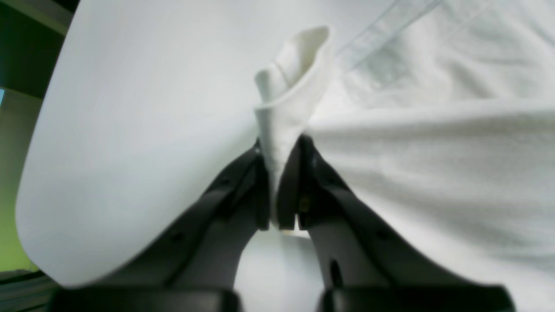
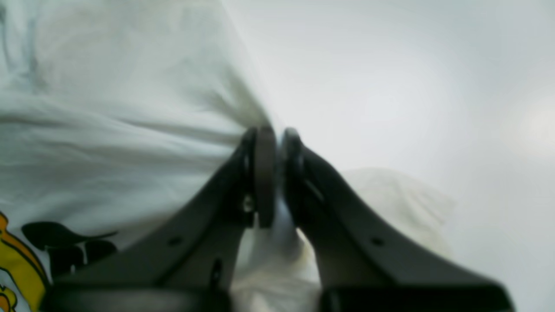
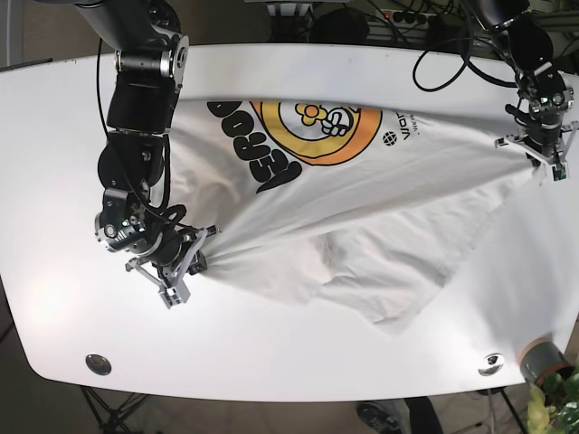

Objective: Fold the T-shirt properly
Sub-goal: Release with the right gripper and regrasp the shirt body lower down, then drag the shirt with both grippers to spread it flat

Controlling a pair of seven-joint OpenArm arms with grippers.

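Lying spread across a white oval desk (image 3: pixel 298 362) is a white cotton T-shirt (image 3: pixel 362 244) with an orange, yellow and black printed graphic on it, seen from above in the base view. The cloth is thin, soft and light, so it will likely sag, wrinkle and slide easily over the smooth surface; it holds no shape of its own. Good places to take hold appear to be edges, corners and hems, where a small pinch of fabric gathers between the pads.

The shirt is drawn out between the two arms. The right pincer (image 3: pixel 188 259), at the left of the base view, is closed on a bunched edge of the shirt, and creases fan out from that point toward the middle of the cloth. Its wrist camera shows the dark jaws pressed together on the fabric, with the shirt stretching away to the left and bare desk to the right.

The left pincer (image 3: pixel 545 155), at the right of the base view, is closed on the far corner of the shirt. Its wrist camera shows a folded tuft of white cloth standing up from between the shut jaws, with the shirt running off to the right.

Loose, rumpled folds lie in the shirt's lower middle, between the two grips.
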